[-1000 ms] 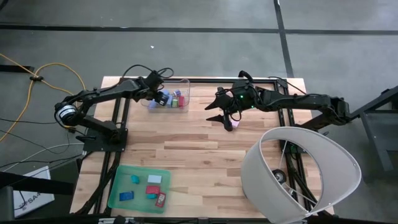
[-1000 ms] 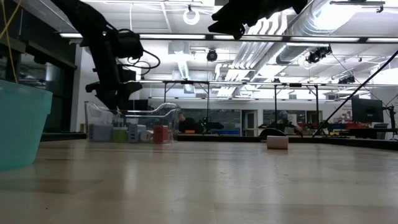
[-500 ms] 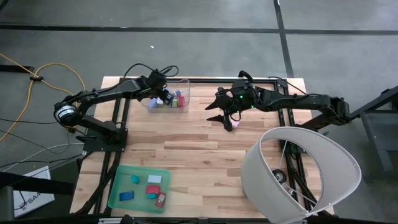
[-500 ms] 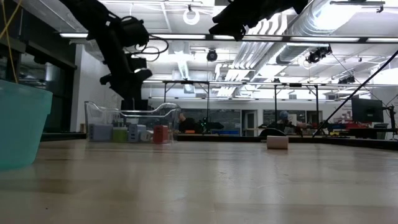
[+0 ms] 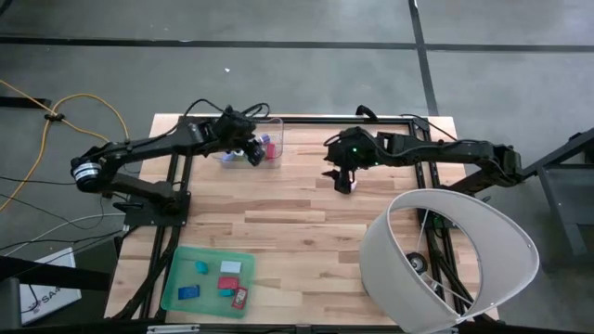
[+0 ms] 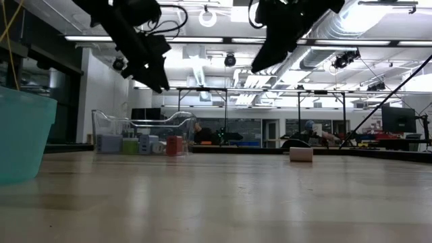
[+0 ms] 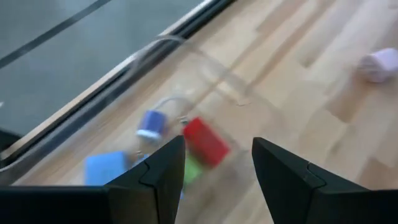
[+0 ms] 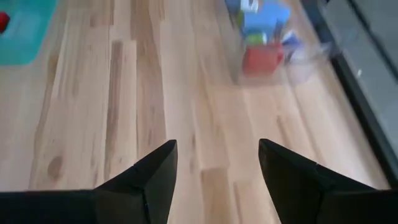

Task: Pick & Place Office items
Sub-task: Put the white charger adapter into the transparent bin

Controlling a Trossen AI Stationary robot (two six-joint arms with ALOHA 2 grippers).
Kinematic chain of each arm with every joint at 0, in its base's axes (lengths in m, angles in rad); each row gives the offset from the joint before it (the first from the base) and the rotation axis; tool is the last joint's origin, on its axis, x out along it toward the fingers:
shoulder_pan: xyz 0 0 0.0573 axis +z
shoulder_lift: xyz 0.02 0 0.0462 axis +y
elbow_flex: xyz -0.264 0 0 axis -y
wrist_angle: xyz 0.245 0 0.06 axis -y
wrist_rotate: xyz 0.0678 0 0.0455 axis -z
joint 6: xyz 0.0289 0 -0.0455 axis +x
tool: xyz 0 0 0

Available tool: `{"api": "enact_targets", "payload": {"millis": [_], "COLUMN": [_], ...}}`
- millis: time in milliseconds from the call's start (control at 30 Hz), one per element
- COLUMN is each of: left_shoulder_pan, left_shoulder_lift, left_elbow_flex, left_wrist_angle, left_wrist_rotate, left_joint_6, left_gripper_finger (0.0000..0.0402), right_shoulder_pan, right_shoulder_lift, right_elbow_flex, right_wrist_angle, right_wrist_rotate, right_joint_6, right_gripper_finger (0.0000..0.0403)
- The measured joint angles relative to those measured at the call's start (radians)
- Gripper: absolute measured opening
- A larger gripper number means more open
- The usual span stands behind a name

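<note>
On the near left of the wooden table (image 5: 306,223), the flat green tray (image 5: 173,283) holds a few small office pieces: a teal one (image 5: 200,267), a white one (image 5: 231,266), a red block (image 5: 228,283), a blue block (image 5: 188,292) and a red-and-white piece (image 5: 240,297). They look flat and blocky; the blue block's long side runs roughly across the tray, and the red-and-white piece stands nearly crosswise to that.

Farther back, the clear plastic bin (image 6: 111,120) has glossy see-through walls with a curved rim. Inside it a row of little blocks stands upright on the floor: a pale blue block (image 6: 108,143), a green block (image 6: 129,146), a whitish piece (image 6: 146,144) and a red block (image 6: 174,145).

The left gripper (image 5: 252,148) hangs above the bin, well clear of the blocks. Its fingers (image 7: 163,174) stand apart with nothing between them; in its wrist view the red block (image 7: 206,141) lies slanted just ahead of the gap, with a round blue-capped piece (image 7: 150,124) and a blue block (image 7: 106,168) beside it.

To the right, a pale pink piece (image 6: 301,154), short and rounded, lies alone on the bare wood, its long axis across the low view. The right gripper (image 5: 342,180) hovers over that spot, raised off the table, jaws parted and empty.
</note>
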Motion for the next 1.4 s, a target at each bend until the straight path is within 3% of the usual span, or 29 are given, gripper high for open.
{"api": "enact_targets", "payload": {"millis": [300, 533, 700, 1400], "left_shoulder_pan": [-0.155, -0.245, -0.293, -0.324], "left_shoulder_lift": [0.000, 0.000, 0.003, 0.004], "left_elbow_flex": [0.000, 0.000, 0.000, -0.001], "left_wrist_angle": [0.052, 0.112, 0.146, 0.147], "left_wrist_rotate": [0.001, 0.001, 0.001, 0.000], "left_joint_6": [-0.011, -0.019, -0.020, -0.014], "left_gripper_finger": [0.0179, 0.0179, 0.0179, 0.0179], "right_shoulder_pan": [0.000, 0.000, 0.000, 0.016], "right_shoulder_lift": [0.000, 0.000, 0.000, 0.000], "right_elbow_flex": [0.000, -0.028, -0.081, -0.199], "right_wrist_angle": [-0.167, -0.216, -0.229, -0.222], "right_wrist_rotate": [0.008, 0.120, 0.131, 0.132], "right_joint_6": [0.061, 0.138, 0.168, 0.266], "right_gripper_finger": [0.0213, 0.0213, 0.0213, 0.0213]}}
